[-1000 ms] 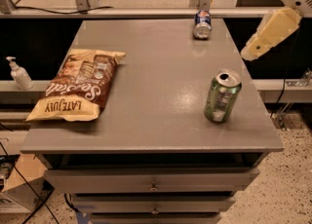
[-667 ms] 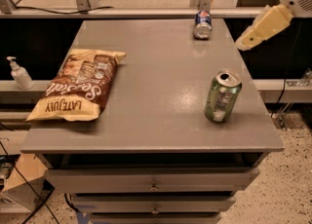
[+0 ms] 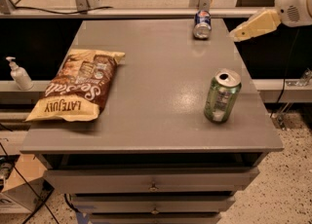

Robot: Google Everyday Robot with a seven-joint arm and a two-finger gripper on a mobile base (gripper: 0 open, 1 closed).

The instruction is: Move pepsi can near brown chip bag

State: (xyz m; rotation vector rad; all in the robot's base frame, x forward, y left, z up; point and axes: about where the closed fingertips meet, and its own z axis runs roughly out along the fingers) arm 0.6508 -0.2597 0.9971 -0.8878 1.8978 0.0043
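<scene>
Grey table top (image 3: 161, 96) carries the pepsi can (image 3: 202, 24) at its far edge, where it seems to lie on its side with one silver end toward me, well apart from the brown chip bag (image 3: 78, 85) that lies flat at the left side. A green can (image 3: 222, 96) stands upright near the right edge. The gripper (image 3: 236, 34) hangs over the far right corner, just beside the pepsi can without touching it, and I cannot tell if it is released or clenched.
</scene>
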